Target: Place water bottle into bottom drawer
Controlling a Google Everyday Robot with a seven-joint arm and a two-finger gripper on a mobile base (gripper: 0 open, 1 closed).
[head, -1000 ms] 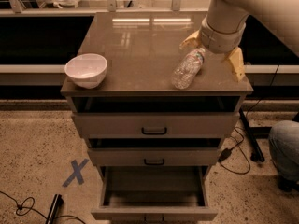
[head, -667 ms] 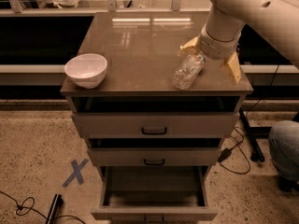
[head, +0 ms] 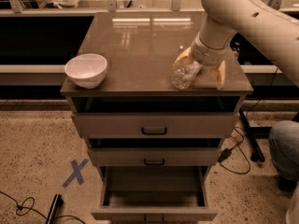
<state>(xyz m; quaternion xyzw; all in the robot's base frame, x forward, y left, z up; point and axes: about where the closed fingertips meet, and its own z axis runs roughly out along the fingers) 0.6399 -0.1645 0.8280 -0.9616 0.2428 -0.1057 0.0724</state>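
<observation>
Step in hand, judged from the layout: the grasp, with transport not yet begun. The water bottle (head: 184,74) lies on its side on the desk (head: 135,45), near the front edge and toward the arm's side, well apart from the white bowl (head: 86,70) at the opposite front corner. The tool (head: 199,74) sits low over the desk with its two fingers spread apart, one on each side of the bottle. The bottle lies between them, close against the finger nearer the bowl (head: 181,59), with a clear gap to the other finger. The neck end points up into the tool and the cap is hidden there. The bottom drawer (head: 154,213) is pulled out below and looks empty, while the two drawers above it are partly open. The next move calls for closing squarely on the thin, crinkled body without squeezing it out sideways. After that come a lift clear of the desk edge, a swing forward and a descent into the drawer.
</observation>
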